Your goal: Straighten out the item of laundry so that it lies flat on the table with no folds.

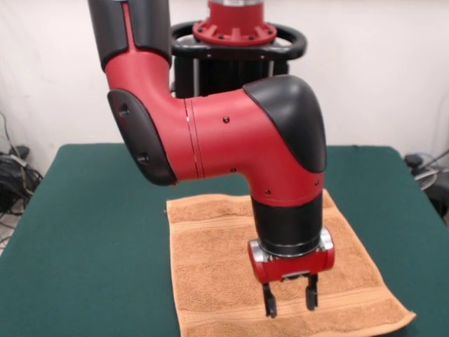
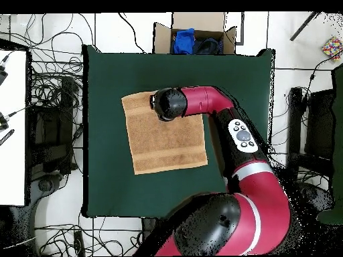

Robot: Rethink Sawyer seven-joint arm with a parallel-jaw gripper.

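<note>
Green table (image 1: 84,225) fills most of the front view. In the overhead view it is a dark green rectangle (image 2: 107,134) with cables on the white floor around it.

Red and black arm (image 1: 231,140) comes down from 12 o'clock in the front view, bends at a big elbow joint at centre, then drops straight down through a black wrist section. Overhead: the arm (image 2: 234,140) rises from the base at 6 o'clock, runs up the right side of the table, then turns toward 9 o'clock, ending in a black rounded joint over the towel's upper edge.

Orange-tan towel (image 1: 210,281) lies on the table around centre, toward 5 o'clock in the front view, running down to the picture's bottom edge. Looks spread flat, roughly square, slightly rotated against the table edges. Woven bands visible near the far and near edges. In the overhead view the towel (image 2: 164,137) sits centre-left of the table, arm covering its corner at about 1 o'clock.

Cardboard box (image 2: 194,33) with blue and dark items sits beyond the table's 12 o'clock edge in the overhead view.

Gripper (image 1: 290,300) points straight down over the towel's right half in the front view. The two dark fingers (image 1: 269,303) are spread apart with a clear gap, nothing between them. Tips look just above or at the towel surface; contact unclear.
</note>
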